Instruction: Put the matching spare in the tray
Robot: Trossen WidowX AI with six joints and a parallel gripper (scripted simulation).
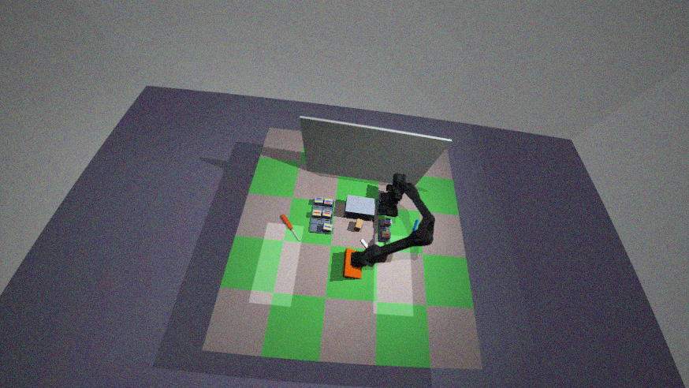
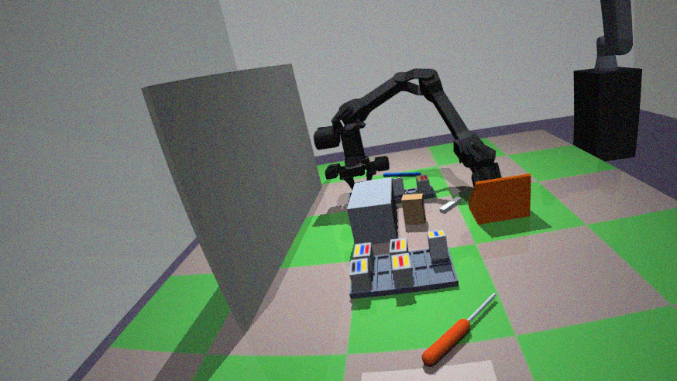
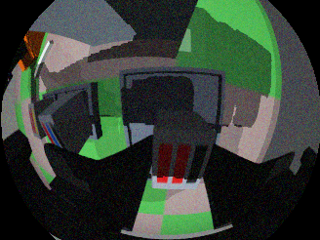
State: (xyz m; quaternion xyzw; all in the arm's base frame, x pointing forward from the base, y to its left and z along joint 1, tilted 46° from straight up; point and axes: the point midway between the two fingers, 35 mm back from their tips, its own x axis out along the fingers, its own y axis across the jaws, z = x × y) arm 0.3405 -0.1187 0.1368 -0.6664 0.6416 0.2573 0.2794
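A grey spare block (image 3: 178, 163) with red, red and black stripes stands between my fingertips in the wrist view. My gripper (image 1: 388, 207) (image 2: 359, 182) (image 3: 176, 141) points down, its fingers open only a sliver around the block. The shallow dark tray (image 3: 207, 90) lies under them; the block's foot is hidden. A rack of spares (image 1: 315, 229) (image 2: 428, 285) is left of the large grey box (image 1: 360, 204) (image 2: 372, 217). Another striped spare (image 1: 385, 234) (image 2: 422, 183) stands right of that box. No code on the mounted unit's back is readable.
A tall grey panel (image 1: 366, 156) (image 2: 236, 180) stands behind. A tan block (image 1: 358, 224) (image 2: 413, 209), white piece (image 2: 450, 204), blue rod (image 1: 415, 225) (image 2: 401, 174), screwdriver (image 1: 287, 222) (image 2: 447, 341) and orange wedge (image 1: 353, 271) (image 2: 502, 200) are around.
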